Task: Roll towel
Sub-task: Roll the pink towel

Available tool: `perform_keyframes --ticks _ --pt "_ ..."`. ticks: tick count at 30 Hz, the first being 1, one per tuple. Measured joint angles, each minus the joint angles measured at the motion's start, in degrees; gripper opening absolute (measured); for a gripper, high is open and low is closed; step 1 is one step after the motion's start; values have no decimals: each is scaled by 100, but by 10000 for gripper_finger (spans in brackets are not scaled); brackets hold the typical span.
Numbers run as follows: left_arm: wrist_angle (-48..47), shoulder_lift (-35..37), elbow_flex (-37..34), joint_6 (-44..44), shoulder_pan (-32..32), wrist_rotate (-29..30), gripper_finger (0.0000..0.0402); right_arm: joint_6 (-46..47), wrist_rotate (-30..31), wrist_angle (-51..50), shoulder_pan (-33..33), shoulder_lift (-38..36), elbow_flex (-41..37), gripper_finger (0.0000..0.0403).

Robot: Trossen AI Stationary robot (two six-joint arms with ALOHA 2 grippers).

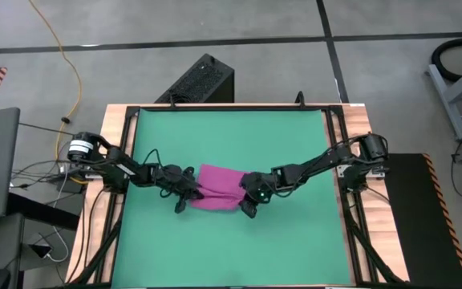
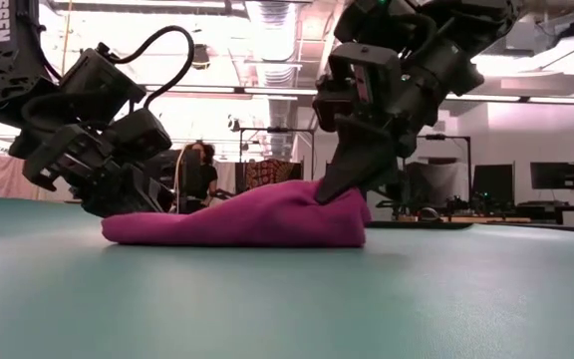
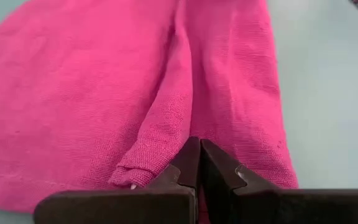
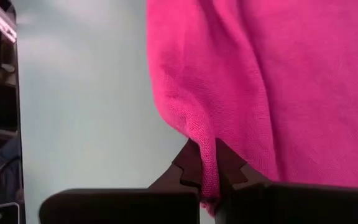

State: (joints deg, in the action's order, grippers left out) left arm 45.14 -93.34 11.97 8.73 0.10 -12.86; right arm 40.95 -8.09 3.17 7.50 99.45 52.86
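Towel [image 1: 219,187] lies folded mid-mat [image 1: 231,136] — left gripper [image 1: 189,193] shut at its left edge, right gripper [image 1: 249,202] pinching a fold at its right edge, both low over the mat.

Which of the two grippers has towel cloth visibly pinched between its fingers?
The right gripper: a fold of the towel runs down between its fingers. The left gripper is shut at the towel's edge, with no cloth visible between its tips.
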Motion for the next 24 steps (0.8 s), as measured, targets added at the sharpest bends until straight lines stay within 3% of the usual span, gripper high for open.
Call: perform_keyframes --ticks 6,16,24 --pt "-69 -6 87 212 0 -517 0 296 385 -129 -91 16 0 21" --pt "-110 15 151 314 -2 -630 0 470 848 -627 -204 40 11 21" --pt "-152 483 154 751 -17 -1070 0 619 1003 -789 -202 339 26 21"
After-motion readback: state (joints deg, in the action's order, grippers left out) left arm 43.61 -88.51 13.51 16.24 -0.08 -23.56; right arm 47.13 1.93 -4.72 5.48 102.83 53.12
